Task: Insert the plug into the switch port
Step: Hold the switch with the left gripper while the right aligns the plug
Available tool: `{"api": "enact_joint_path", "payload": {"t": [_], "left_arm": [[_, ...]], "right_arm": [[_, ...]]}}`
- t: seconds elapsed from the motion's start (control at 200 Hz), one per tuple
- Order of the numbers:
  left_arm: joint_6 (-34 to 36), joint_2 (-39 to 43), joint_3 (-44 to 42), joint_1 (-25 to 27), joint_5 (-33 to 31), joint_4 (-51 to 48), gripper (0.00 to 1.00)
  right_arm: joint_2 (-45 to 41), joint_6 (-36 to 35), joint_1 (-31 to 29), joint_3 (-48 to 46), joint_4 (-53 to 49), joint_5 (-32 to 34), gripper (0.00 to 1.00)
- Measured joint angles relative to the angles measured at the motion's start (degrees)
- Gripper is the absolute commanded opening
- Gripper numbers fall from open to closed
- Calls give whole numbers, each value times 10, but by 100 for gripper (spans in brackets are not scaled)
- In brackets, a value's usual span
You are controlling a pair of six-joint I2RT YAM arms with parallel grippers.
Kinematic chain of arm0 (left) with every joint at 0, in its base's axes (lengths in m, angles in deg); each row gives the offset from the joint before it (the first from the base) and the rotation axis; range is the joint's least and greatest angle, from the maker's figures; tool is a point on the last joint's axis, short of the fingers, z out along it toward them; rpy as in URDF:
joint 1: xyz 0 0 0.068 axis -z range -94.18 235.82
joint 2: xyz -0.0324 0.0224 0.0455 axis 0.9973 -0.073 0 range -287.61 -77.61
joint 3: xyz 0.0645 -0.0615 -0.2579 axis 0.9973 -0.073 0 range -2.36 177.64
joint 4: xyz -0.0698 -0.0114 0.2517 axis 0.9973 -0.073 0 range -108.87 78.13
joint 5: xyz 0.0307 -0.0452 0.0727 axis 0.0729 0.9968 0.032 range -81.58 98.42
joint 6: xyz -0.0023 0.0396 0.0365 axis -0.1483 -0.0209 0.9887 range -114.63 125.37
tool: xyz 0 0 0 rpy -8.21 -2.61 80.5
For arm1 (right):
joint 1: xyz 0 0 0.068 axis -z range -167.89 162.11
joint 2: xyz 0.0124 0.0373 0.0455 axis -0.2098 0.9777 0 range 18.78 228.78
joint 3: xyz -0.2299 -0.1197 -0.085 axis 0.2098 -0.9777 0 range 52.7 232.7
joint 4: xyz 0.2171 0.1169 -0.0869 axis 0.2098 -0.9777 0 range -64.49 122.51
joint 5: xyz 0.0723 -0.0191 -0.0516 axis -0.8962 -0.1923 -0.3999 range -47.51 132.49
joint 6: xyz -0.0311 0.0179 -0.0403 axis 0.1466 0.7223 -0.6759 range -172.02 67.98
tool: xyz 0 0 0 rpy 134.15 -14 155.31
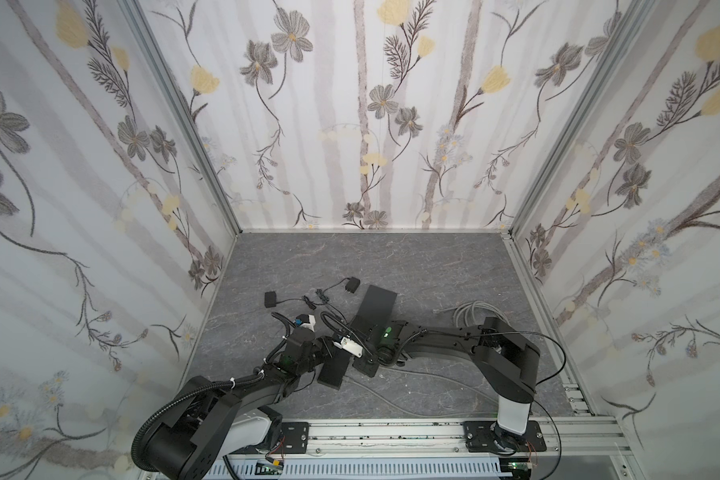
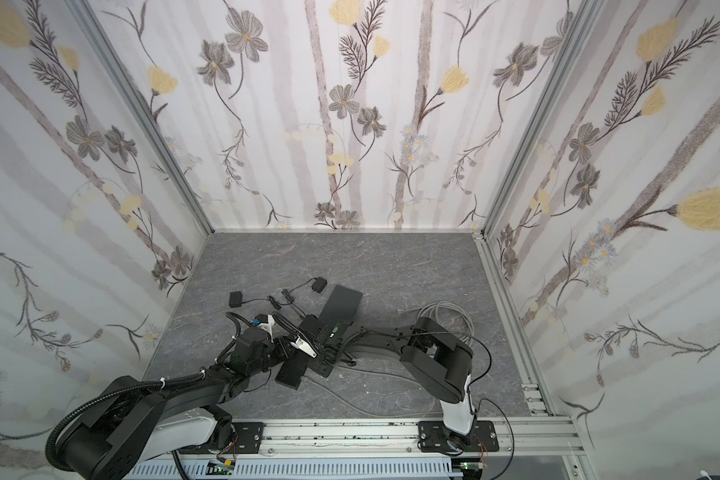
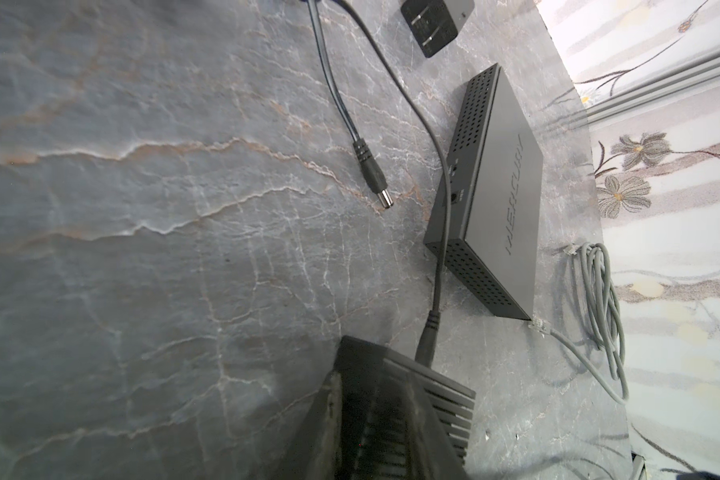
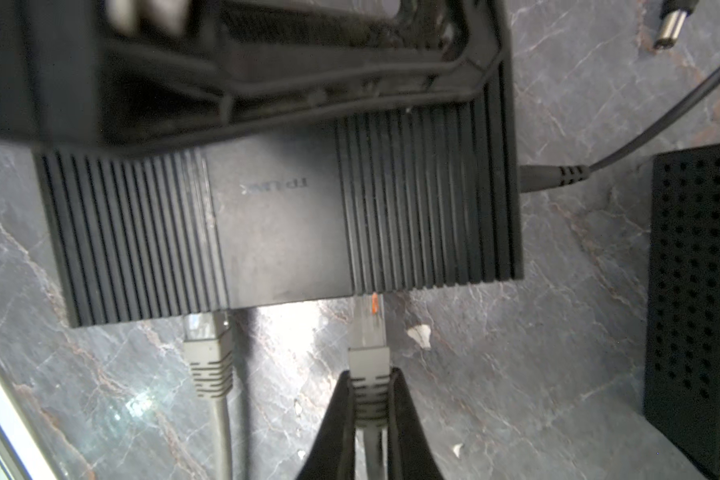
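Observation:
The switch (image 4: 283,216) is a black ribbed box; in both top views it lies between the two arms (image 1: 332,370) (image 2: 292,372). My left gripper (image 3: 371,382) is shut on one end of it, a finger (image 3: 332,415) pressed on each side. My right gripper (image 4: 371,395) is shut on the grey boot of the plug (image 4: 366,332). The plug's clear tip touches the switch's front edge, in line with a port. How far in it sits is hidden. A second grey plug (image 4: 204,336) sits in a port beside it. A black power lead (image 4: 553,176) enters the switch's side.
A larger perforated black switch (image 3: 495,195) (image 1: 377,307) lies just beyond. A loose barrel plug (image 3: 373,174), two black power adapters (image 1: 353,285) (image 1: 271,299) and a coil of grey cable (image 3: 599,291) (image 1: 468,313) lie on the grey marble table (image 1: 433,266). Walls enclose three sides.

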Motion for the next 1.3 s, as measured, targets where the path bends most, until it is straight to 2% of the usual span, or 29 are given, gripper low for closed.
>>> {"api": "enact_joint_path", "payload": {"t": [0.235,0.7,0.954,1.299], "left_arm": [[-6,12,-6,6,-12,3,26],[-27,48,-26,12,-15,-17,26],[-32,47,-28,34,-41,-9,26],[-48,56,-30,39,-44,-12,26]], "right_arm": [[19,2,0,0,0,-12,0],[6,6,0,-1,1,-19,0],[21,6,0,39,-56,-20,0],[43,5,3,54,-73,-28,0]]}}
